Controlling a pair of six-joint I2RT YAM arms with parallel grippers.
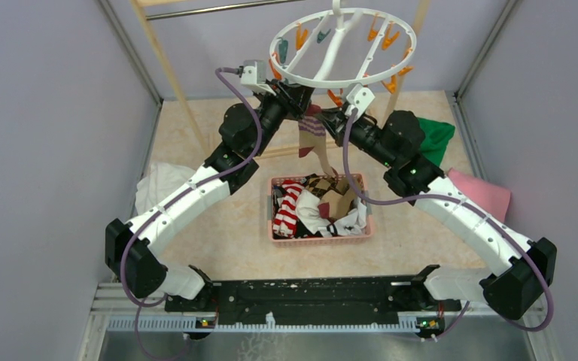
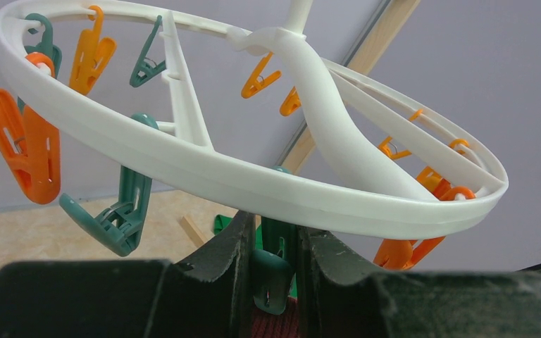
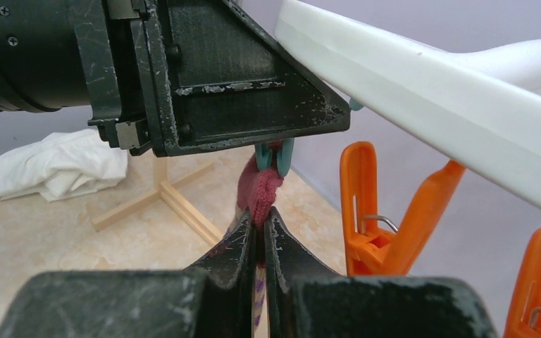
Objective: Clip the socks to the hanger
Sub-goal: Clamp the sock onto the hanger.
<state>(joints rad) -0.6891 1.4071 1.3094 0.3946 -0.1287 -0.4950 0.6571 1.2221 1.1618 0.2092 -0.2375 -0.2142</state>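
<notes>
White hanger (image 2: pixel 253 186), teal peg (image 2: pixel 271 280), maroon-striped sock (image 3: pixel 259 191)

Pink basket (image 1: pixel 322 239) mid-table, slotted walls, nearer the front edge than the back. White cloth (image 1: pixel 158 184) crumpled by the left wall, level with the basket and well apart from it. Green cloth (image 1: pixel 438 139) bunched at the right rear, partly hidden. Pink cloth (image 1: pixel 482 194) just in front of it, lying flat, one corner toward the right wall. Touching or not: hard to tell, with the gap covered. Wooden rack (image 1: pixel 170 69) at the back: slim pale posts, slats on the floor behind the basket. Metal rod (image 1: pixel 211 9) across the top between the posts. Table (image 1: pixel 218 226) beige, seemingly faintly marbled. Plain lilac-grey walls (image 1: pixel 45 150) on three sides.
</notes>
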